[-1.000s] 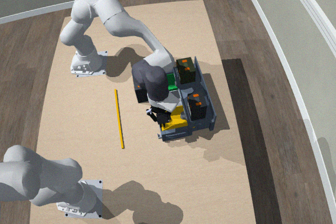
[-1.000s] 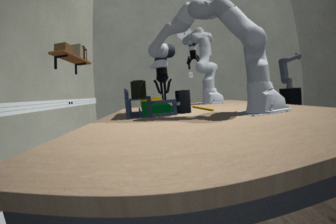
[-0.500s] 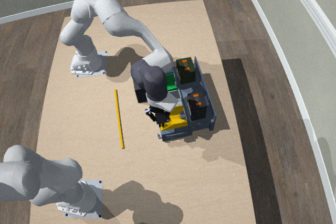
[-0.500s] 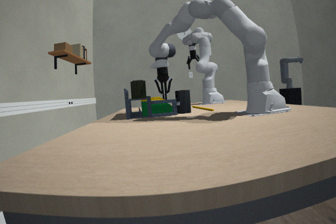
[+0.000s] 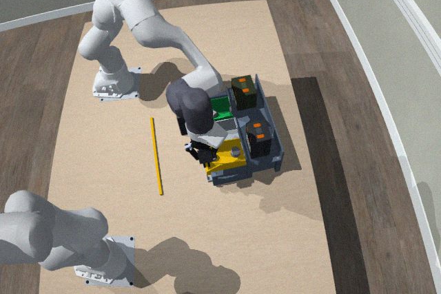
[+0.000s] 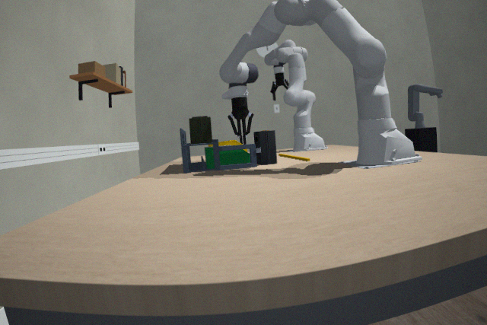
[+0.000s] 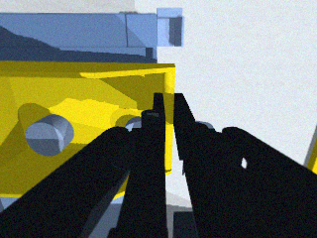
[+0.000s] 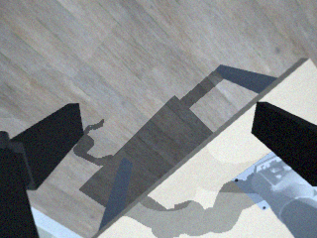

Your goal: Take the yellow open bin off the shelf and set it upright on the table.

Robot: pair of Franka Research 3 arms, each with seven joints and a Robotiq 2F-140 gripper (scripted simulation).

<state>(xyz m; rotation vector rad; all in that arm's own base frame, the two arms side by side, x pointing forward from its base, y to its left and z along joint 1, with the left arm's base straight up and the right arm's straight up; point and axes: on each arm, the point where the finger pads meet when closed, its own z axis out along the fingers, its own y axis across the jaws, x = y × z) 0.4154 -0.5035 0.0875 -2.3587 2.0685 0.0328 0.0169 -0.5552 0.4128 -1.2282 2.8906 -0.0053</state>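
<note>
Pinching the angular yellow bin's thin wall, 2 black left fingers point(image 5: 207, 164) point(image 6: 243, 139) grip.

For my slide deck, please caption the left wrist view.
Left gripper closed on the yellow bin's wall.

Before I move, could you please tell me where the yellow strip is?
In the top view, the yellow strip lies on the table, left of the yellow bin.

The open bin point(image 5: 227, 166) point(image 6: 227, 143) point(image 7: 99, 89) is yellow, its neighbour bin point(image 5: 221, 105) point(image 6: 227, 157) grey, and the shelf point(image 5: 233, 177) point(image 6: 216, 160) point(image 7: 74, 30) slate blue-grey. Both dark boxes, the rear one point(image 5: 244, 93) point(image 6: 200, 129) and the front one point(image 5: 259, 141), carry orange patches. The desk point(image 5: 192, 212) point(image 6: 236, 211) is pale tan with faint wood grain
</note>
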